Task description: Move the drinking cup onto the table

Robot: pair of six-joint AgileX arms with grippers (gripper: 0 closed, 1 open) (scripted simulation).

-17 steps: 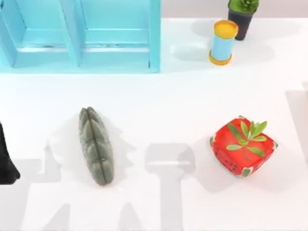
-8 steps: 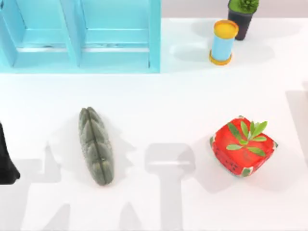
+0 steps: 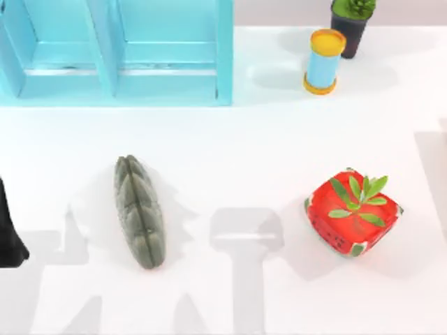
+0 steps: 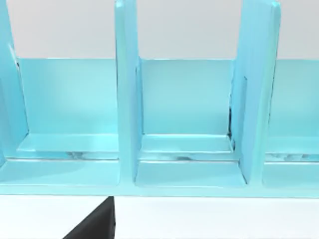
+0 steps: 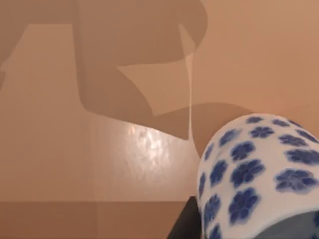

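The drinking cup (image 5: pixel 256 174), white with dark blue flowers, sits very close in the right wrist view, over a tan floor and off the table. A dark part of my right gripper (image 5: pixel 185 224) lies against the cup's side, and the gripper is shut on it. The white table (image 3: pixel 279 132) spreads across the top view. My left arm (image 3: pixel 8 234) is parked at the table's left edge, and its wrist view faces the shelf.
A light-blue shelf unit (image 3: pixel 119 52) stands at the back left. A grey-green ridged oblong (image 3: pixel 140 211) lies left of centre, and a red box with green leaves (image 3: pixel 353 211) at the right. A light-blue cylinder with yellow ends (image 3: pixel 324 61) and a potted plant (image 3: pixel 353 24) stand at the back right.
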